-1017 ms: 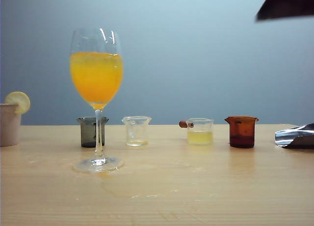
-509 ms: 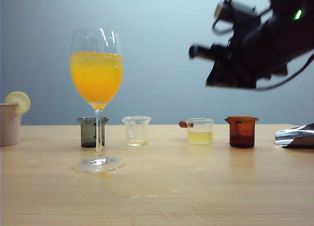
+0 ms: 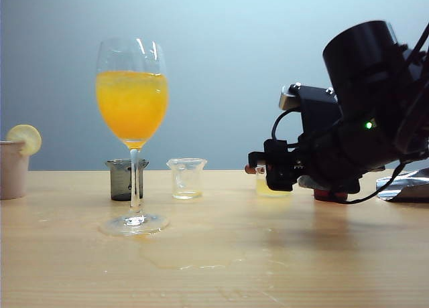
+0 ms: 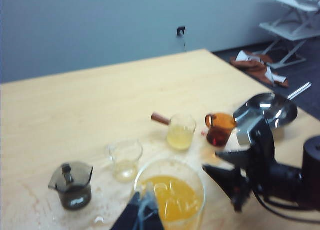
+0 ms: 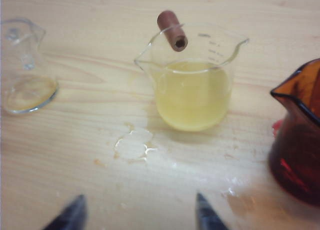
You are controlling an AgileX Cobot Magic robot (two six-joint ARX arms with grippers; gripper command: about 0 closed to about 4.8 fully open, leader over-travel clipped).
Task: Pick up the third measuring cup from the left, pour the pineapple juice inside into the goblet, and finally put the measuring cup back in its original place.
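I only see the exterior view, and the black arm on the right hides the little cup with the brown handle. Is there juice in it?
Observer: Yes. The right wrist view shows the third measuring cup holding pale pineapple juice.
Operator: Is that arm holding it?
Observer: No. The right end effector is open, its tips short of the cup with only bare table between them.
Operator: Where is the other arm?
Observer: The left end effector shows only as a blurred dark tip above the goblet. It is shut.
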